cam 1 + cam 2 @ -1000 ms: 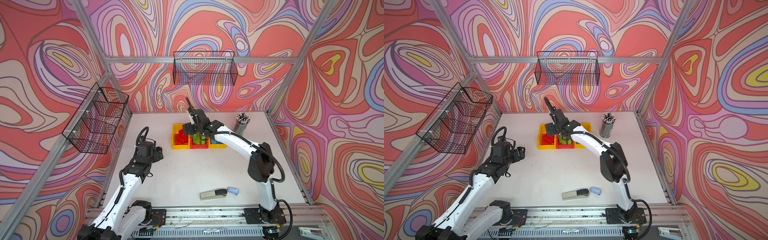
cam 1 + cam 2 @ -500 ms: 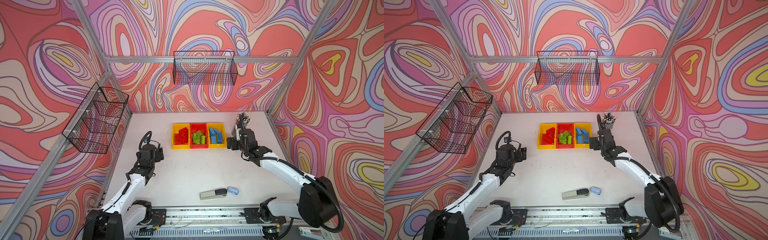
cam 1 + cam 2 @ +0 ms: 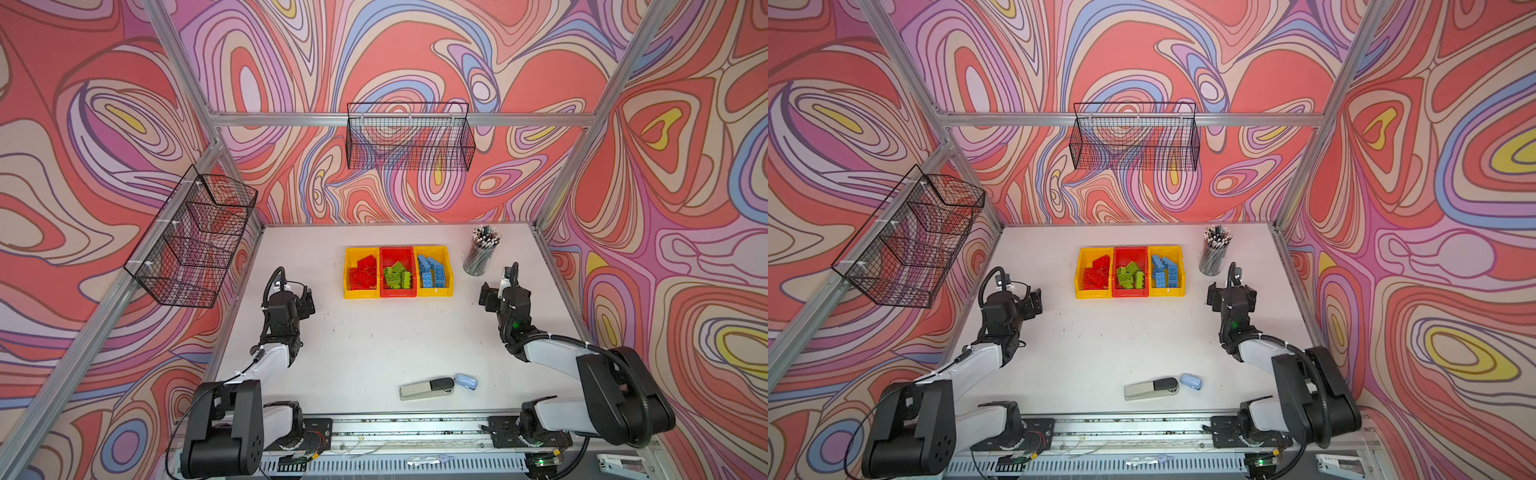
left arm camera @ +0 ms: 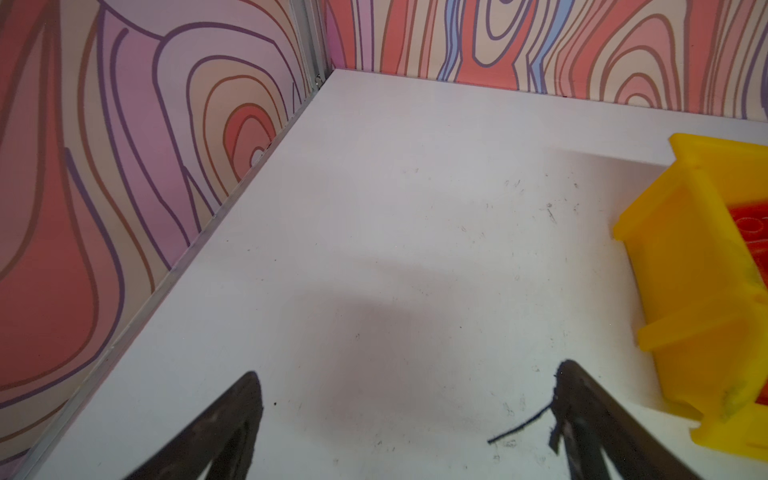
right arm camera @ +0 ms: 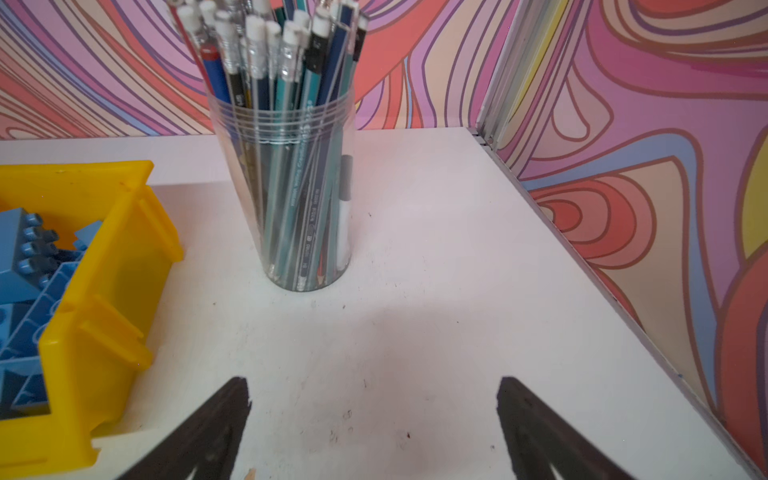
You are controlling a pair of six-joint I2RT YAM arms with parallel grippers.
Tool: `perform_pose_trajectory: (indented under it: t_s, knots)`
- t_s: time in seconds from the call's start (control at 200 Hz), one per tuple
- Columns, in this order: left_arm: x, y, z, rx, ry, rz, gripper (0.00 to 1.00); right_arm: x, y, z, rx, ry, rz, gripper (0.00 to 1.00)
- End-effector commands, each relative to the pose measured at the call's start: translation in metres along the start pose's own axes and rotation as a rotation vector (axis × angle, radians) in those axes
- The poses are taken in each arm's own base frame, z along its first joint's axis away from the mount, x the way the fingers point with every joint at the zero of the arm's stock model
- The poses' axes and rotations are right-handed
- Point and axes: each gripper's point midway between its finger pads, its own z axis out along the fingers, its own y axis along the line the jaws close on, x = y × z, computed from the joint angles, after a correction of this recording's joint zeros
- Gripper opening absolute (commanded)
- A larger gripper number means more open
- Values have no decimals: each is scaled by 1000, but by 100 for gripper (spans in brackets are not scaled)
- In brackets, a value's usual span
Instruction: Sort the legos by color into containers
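Note:
Three containers stand side by side at the back middle in both top views. The left yellow bin [image 3: 361,293] holds the red legos [image 3: 363,272], the red bin [image 3: 397,293] the green legos [image 3: 397,276], and the right yellow bin [image 3: 434,292] the blue legos [image 3: 432,272]. My left gripper [image 3: 306,302] hangs open and empty left of the bins; the left wrist view has the open gripper [image 4: 409,370] over bare table beside the yellow bin [image 4: 681,266]. The right gripper [image 3: 489,297] is open and empty right of them, seen as the open gripper [image 5: 372,380] near blue legos [image 5: 25,257].
A clear cup of pencils [image 5: 299,187] stands just beyond my right gripper, near the back right corner. A grey-and-black stapler [image 3: 426,388] and a small pale-blue item [image 3: 466,381] lie near the front edge. Black wire baskets [image 3: 409,141] [image 3: 195,241] hang on the walls.
My right arm has swung away from above the red bin to the right side of the table and folded back. The left arm has drawn back slightly.

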Motion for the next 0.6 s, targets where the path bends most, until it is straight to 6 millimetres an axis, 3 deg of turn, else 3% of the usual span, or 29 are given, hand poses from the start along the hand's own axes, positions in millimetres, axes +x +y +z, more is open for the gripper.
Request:
perform_pose_trajectory:
  t_s: [0.0, 0.145, 0.255, 0.476, 0.596]
  knots:
    - [-14, -5, 3, 34, -102, -18, 96, -21, 6, 10, -34, -128, 15, 98]
    - [-9, -16, 11, 90, -119, -41, 94, -23, 14, 27, -76, -152, -18, 98]
    - [-7, -15, 18, 80, -132, -44, 94, -12, 14, 41, -120, -108, 1, 98]
    - [8, -42, 34, 174, -93, 45, 95, -5, 7, 32, -186, -167, 50, 98]
    - [9, -44, 33, 169, -87, 62, 96, -4, 5, 34, -176, -152, 58, 98]
